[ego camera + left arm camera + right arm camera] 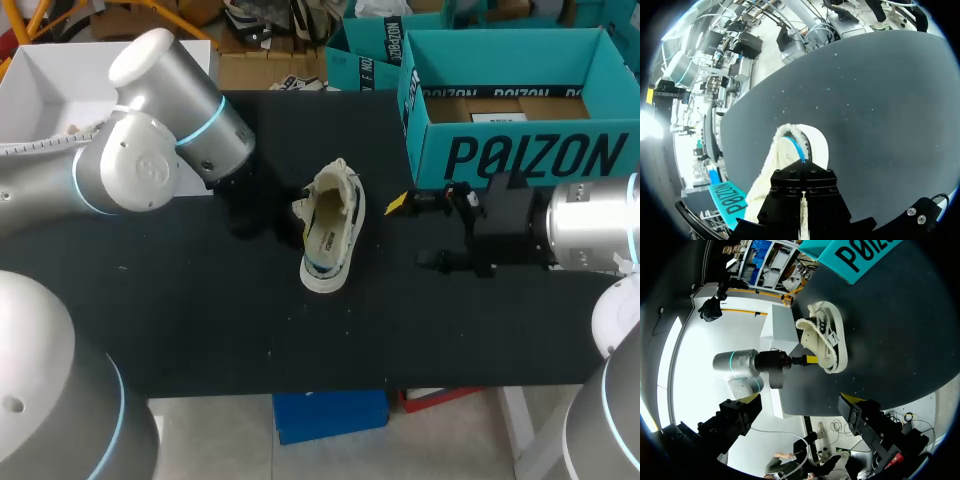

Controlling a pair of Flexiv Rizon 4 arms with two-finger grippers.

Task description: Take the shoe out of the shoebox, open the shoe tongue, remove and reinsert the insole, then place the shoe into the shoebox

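Cream low-top shoe (330, 230) with blue trim, upright on its sole, opening spread wide. Lies near open teal shoebox (520, 155), off its front corner, not touching.

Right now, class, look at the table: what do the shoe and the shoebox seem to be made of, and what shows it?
The shoe: probably cream fabric, matte, with a fuzzy collar edge; the white sole looks rubbery. The shoebox: likely cardboard, teal matte outside, with bare brown board showing inside.
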